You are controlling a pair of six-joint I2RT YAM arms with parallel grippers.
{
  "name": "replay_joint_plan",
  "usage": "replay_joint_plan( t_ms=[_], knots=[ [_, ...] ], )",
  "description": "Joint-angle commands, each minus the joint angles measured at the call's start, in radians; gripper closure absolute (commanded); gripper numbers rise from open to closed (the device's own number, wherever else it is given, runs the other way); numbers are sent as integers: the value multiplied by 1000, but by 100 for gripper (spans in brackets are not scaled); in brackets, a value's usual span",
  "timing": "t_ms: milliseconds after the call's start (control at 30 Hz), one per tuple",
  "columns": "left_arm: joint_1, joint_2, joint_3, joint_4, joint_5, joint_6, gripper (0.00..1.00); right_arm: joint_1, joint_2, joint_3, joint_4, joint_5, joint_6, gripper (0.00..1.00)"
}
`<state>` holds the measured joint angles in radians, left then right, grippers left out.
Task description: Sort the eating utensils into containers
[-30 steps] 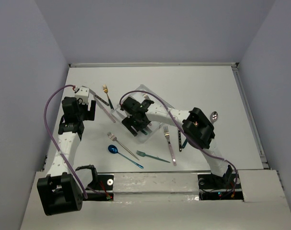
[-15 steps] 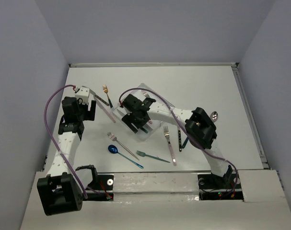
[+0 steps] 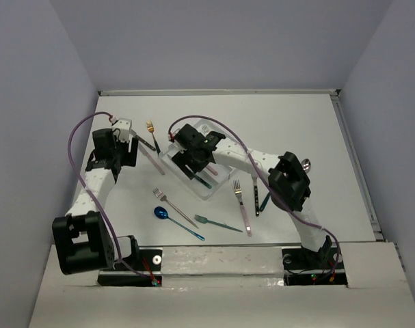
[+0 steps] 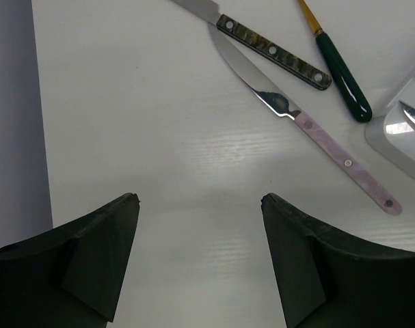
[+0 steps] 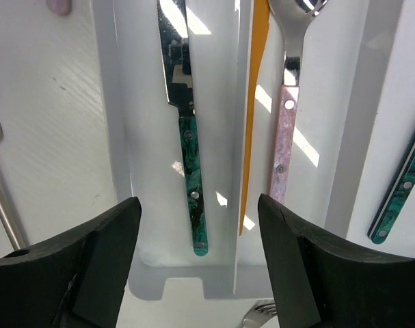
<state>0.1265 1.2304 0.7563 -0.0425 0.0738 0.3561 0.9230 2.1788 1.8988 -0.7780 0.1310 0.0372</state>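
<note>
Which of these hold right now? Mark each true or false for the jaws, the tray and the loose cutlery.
The left jaws grip the pink-handled knife. False: they stand open and empty; the pink-handled knife lies on the table ahead of them.
The right jaws stand open over the tray. True.
A teal-handled knife lies in the tray. True.
The blue spoon is in the tray. False: the blue spoon lies on the table, outside the tray.
</note>
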Motion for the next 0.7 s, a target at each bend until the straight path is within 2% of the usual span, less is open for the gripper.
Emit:
replay_joint_plan(
  t_ms=[0,200,367,467,667],
  knots=[
    [-4,101,135,15,58,-40,16,-12,-47,74,28,42,-3,25],
    [-62,288,250,-17,51,-104,18,-12,-73,75,75,74,16,27],
    [-152,426,302,-11,3,-135,13,-12,-85,31,121,108,20,27],
    [-140,513,389,1,-63,-187,12,-12,-82,10,121,101,21,28],
    [-103,612,518,35,-49,-307,19,-12,-94,-62,123,107,32,28]
  ],
)
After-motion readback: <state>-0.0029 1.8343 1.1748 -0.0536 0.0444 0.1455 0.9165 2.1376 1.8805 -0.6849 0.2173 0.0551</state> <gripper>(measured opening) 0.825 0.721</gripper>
